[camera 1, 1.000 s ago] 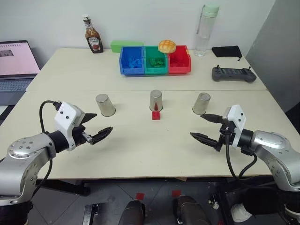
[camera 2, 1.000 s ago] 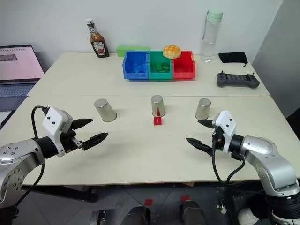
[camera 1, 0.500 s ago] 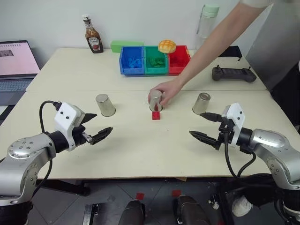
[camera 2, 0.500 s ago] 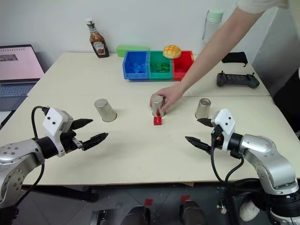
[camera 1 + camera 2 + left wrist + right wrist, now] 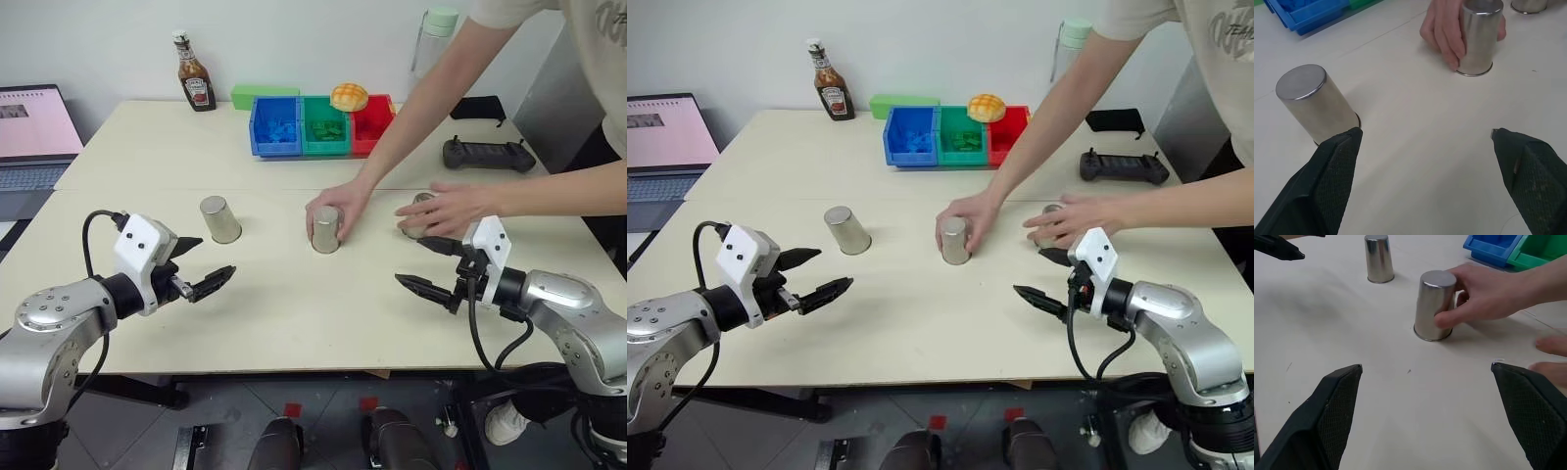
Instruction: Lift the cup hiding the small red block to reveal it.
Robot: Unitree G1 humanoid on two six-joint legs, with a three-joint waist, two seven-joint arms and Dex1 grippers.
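You have three silver cups standing upside down in a row on the cream table. The middle cup sits at about 12 o'clock from you, and a person's hand is wrapped around it from behind, with the cup's rim flat on the table. The left cup stands alone at roughly 11 o'clock, untouched, just beyond your left gripper. The right cup at about 1 o'clock is mostly covered by the person's other hand, so you see only parts of it. The small red block cannot be seen anywhere on the table, so which cup covers it cannot be told. Your left gripper hovers above the table with its two black fingers spread wide and nothing between them. Your right gripper hovers likewise, fingers spread wide and empty, close below the person's hand. At the far edge, around 12 o'clock, stand blue, green and red storage bins, with a ketchup bottle to their left.
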